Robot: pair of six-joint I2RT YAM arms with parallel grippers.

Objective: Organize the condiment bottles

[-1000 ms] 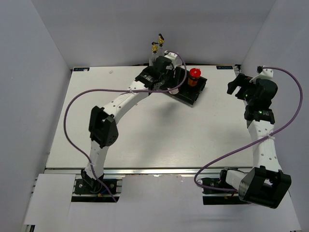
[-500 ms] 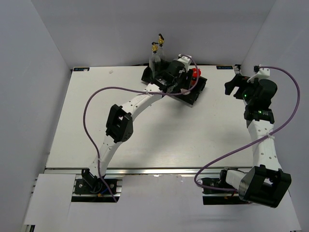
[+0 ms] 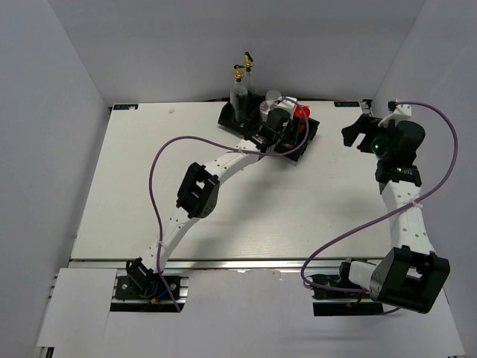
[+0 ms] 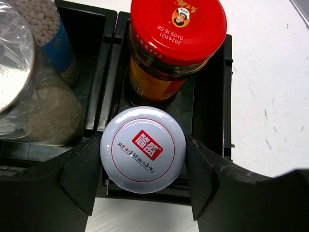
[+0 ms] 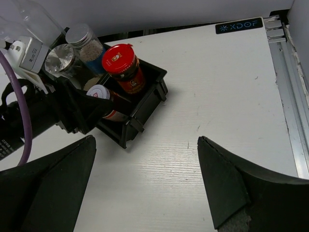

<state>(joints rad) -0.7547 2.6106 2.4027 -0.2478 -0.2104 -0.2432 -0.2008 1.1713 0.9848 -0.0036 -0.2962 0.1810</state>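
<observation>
My left gripper [image 4: 143, 166] is shut on a white-lidded jar with a red logo [image 4: 143, 149]. It holds the jar at the black tray's [image 4: 212, 106] end compartment, just in front of the red-capped dark jar [image 4: 177, 29]. I cannot tell whether the jar rests on the tray floor. The pale jar [image 4: 43, 111] and the blue-labelled jar [image 4: 58, 43] stand in the compartments to the left. Two tall glass bottles with gold tops [image 3: 240, 88] stand at the tray's far left end. My right gripper [image 5: 145, 183] is open and empty over the table, right of the tray [image 5: 145, 108].
The tray [image 3: 298, 148] lies at an angle near the table's back edge. White walls close in the back and both sides. A metal rail [image 5: 289, 96] runs along the table's right edge.
My left arm has moved right along the tray with the white-lidded jar, from beside the tall bottles to beside the red-capped jar. The right gripper has shifted slightly left.
</observation>
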